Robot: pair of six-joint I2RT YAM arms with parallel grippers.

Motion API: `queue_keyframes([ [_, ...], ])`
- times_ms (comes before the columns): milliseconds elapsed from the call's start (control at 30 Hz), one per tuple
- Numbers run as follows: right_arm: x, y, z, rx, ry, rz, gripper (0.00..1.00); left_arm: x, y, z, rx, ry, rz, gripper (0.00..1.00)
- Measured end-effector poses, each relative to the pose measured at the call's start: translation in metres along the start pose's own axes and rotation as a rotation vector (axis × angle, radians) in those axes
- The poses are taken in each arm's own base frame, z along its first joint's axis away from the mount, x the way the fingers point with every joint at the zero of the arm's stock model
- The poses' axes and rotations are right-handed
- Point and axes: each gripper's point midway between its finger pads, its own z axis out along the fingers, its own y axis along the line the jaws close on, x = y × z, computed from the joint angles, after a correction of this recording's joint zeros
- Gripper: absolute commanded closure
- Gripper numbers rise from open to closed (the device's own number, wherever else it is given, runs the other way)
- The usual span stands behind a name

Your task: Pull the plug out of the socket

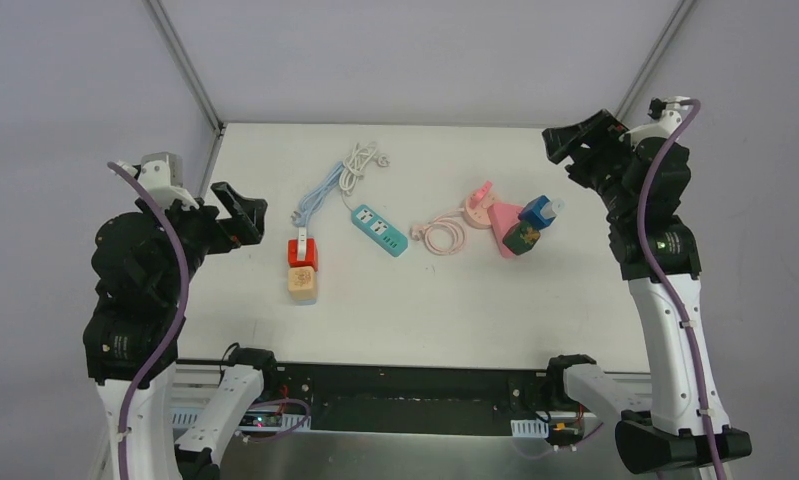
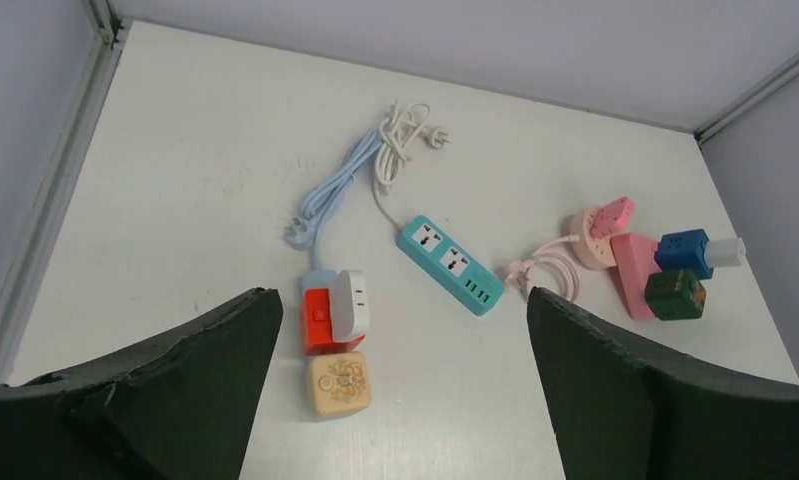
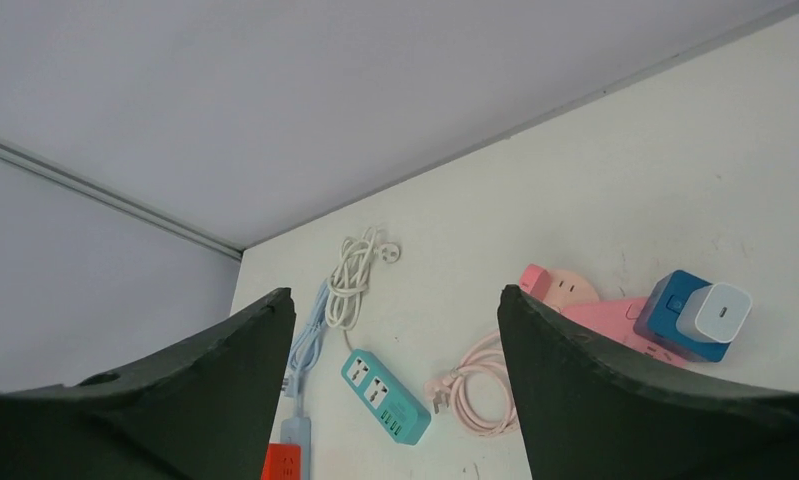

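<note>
Above the bench (image 1: 575, 310) we find the left fingers (image 2: 175, 400) and right fingers (image 3: 625, 400) apart, holding nothing. The red socket (image 2: 318, 318) lies left-centre. Its white plug (image 2: 352, 303), judged light, rigid and smooth, wants gripping across its sides.

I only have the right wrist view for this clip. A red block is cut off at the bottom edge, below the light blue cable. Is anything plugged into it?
Observer: Yes. The left wrist view shows a white plug seated in that red cube socket.
Operator: Is anything else beside it?
Observer: A beige cube socket sits right against its near side, outside your frame.
Operator: And where is the other arm?
Observer: In the top view the left gripper hovers near the table's left edge, to the left of the red cube socket. It is open and touches nothing.
</note>
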Motion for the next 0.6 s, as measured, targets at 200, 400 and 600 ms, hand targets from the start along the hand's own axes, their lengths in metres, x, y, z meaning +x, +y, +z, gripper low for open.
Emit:
queue_keyframes([
  [200, 0.033, -0.015, 0.009, 0.024, 0.084, 0.063, 0.20, 0.036, 0.009, 0.017, -0.016, 0.062, -0.032, 0.01],
  [400, 0.082, -0.021, 0.016, 0.006, 0.243, 0.180, 0.20, 0.100, 0.022, 0.047, -0.037, 0.226, -0.046, 0.01],
  [600, 0.146, -0.033, 0.024, 0.038, 0.431, 0.285, 0.20, 0.156, 0.037, 0.074, -0.116, 0.423, -0.121, 0.03],
])
